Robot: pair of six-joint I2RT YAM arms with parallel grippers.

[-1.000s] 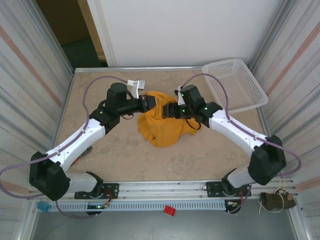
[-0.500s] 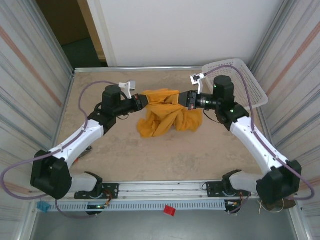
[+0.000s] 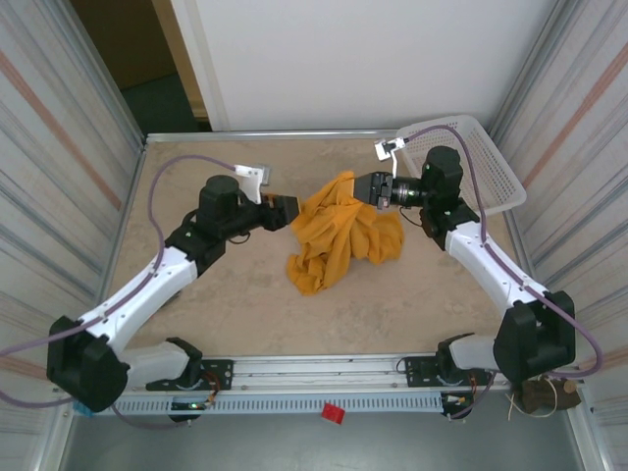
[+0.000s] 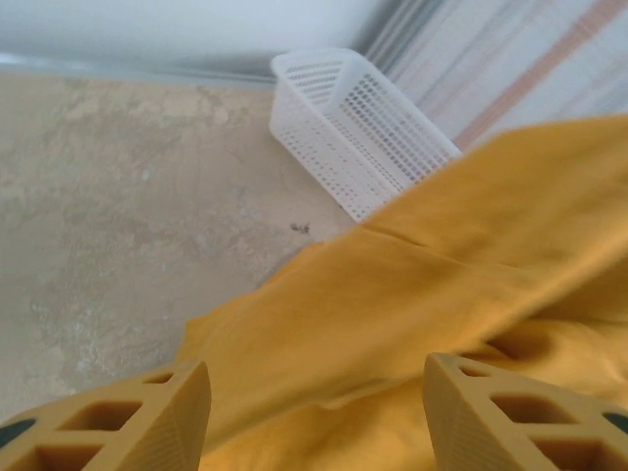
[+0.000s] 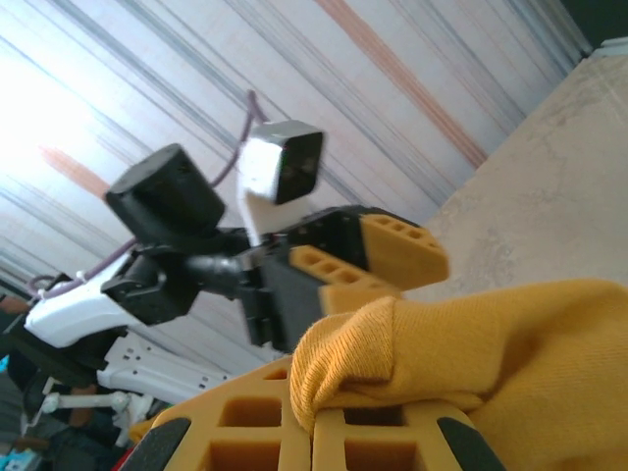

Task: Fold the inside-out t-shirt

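- Top external view, near edge: both arm bases sit at the front of the table [image 3: 235,304], and the arms reach in to mid-table.
- Just changed: the left gripper [image 3: 284,209] has let go of the t-shirt [image 3: 343,231]. Half a second back both pincers held it stretched between them.
- Left wrist view: the left gripper [image 4: 316,392] has its jaws spread with nothing pinched. The t-shirt [image 4: 412,285] lies just beyond the tips, not gripped.
- The t-shirt is now a crumpled heap mid-table, just right of the left gripper. Its far end is lifted and the rest slumps onto the tabletop toward the near side.
- The right gripper [image 3: 367,186] is pressed together on a bunched edge at the t-shirt's far-right top. In the right wrist view the pinch is plain: the right gripper [image 5: 314,417] is closed on a roll of t-shirt [image 5: 510,343].
- Judgement: this is a regrasp step. The t-shirt isn't spread flat and no fold is made yet, so the left gripper likely needs a fresh edge or corner before spreading.
- Far right corner: the white basket [image 3: 486,182] stands apart from the t-shirt.
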